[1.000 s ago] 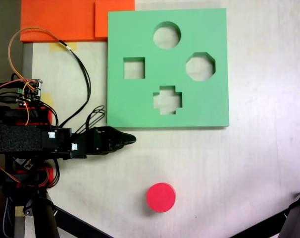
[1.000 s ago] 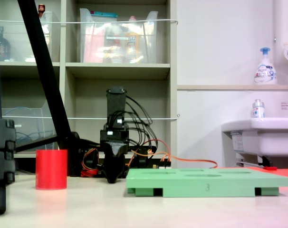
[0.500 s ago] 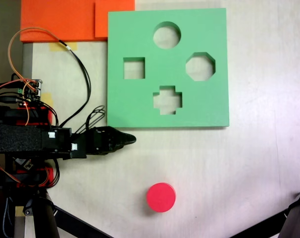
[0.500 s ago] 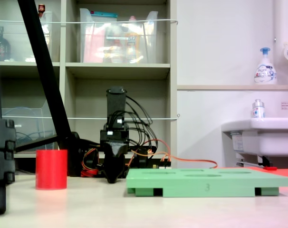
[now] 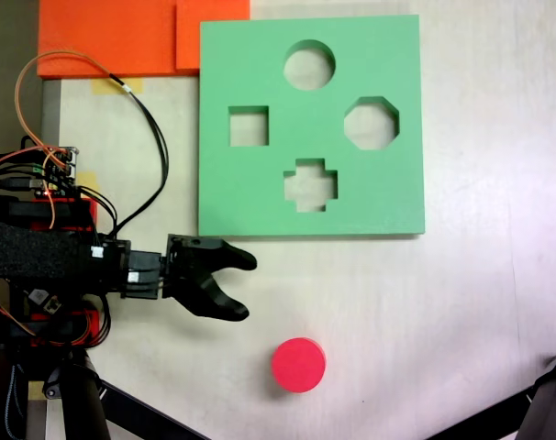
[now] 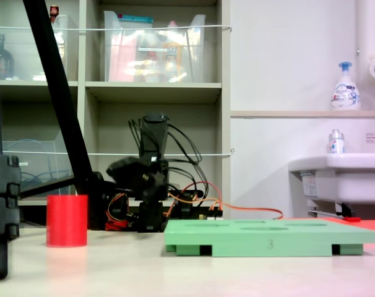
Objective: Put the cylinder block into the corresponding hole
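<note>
Clutter of cables blurs the gripper (image 6: 138,185) in one fixed view; from above, the gripper (image 5: 244,287) spreads its jaws wide, holding nothing. One cylinder block (image 5: 298,365) stands on the table (image 5: 461,312), near the jaws. Four cutouts pierce the green board (image 5: 379,197), including the round hole (image 5: 309,65).

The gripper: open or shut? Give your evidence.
Open. In a fixed view from above, the gripper has its two dark jaws spread apart, with bare table between the tips.

Matt green foam board (image 5: 310,128); smooth red cylinder block (image 5: 298,365); pale table (image 5: 425,321).
</note>
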`<state>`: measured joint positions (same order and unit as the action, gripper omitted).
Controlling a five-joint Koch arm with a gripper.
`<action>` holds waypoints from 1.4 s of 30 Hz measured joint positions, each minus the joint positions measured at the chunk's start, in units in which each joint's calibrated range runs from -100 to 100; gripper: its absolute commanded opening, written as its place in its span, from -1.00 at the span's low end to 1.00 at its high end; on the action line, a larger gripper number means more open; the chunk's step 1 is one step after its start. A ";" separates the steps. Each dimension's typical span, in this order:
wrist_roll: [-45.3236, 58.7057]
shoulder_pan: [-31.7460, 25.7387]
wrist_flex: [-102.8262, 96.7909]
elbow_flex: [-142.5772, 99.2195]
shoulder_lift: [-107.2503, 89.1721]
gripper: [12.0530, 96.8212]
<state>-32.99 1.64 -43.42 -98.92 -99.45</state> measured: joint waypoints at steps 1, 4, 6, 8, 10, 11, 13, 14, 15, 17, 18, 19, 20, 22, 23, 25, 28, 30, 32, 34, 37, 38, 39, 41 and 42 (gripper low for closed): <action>-3.91 0.44 -3.82 0.00 0.00 -0.05; -13.19 1.27 -10.77 -0.10 0.00 -0.04; -15.34 1.42 -13.02 0.00 0.00 -0.04; -16.17 1.56 -13.51 0.00 0.00 -0.04; -17.63 1.81 -13.51 0.00 0.00 0.03; -18.22 1.86 -13.51 0.00 0.00 0.14; -18.61 1.95 -13.51 0.00 0.00 0.44; -18.51 1.95 -13.51 -0.10 -0.14 0.53; -18.22 1.95 -13.51 0.00 0.00 0.62; -17.34 1.81 -13.51 0.00 0.00 0.66; -16.95 1.81 -13.51 0.00 0.00 0.66; -16.70 1.95 -13.51 0.00 0.00 0.66; -16.61 2.00 -13.71 0.00 0.00 0.66; -16.51 2.15 -16.15 0.00 0.00 0.66; -16.51 2.15 -17.72 0.00 0.00 0.67; -16.46 2.25 -21.63 -0.10 1.64 0.83; -16.46 2.15 -29.96 -0.10 15.87 0.98; -16.51 2.20 -38.57 0.00 28.73 0.98; -16.51 2.44 -45.42 -0.10 38.30 0.98; -16.51 3.08 -47.38 -0.10 43.09 0.98; -16.51 4.10 -47.58 -0.10 48.29 0.98; -16.56 4.44 -47.87 -0.10 50.21 0.98; -16.56 4.64 -48.46 -0.10 52.26 0.98; -16.56 4.79 -49.53 0.88 57.32 0.98; -16.56 4.84 -49.83 1.47 61.42 0.98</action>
<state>-49.55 6.47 -93.25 -97.45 -38.03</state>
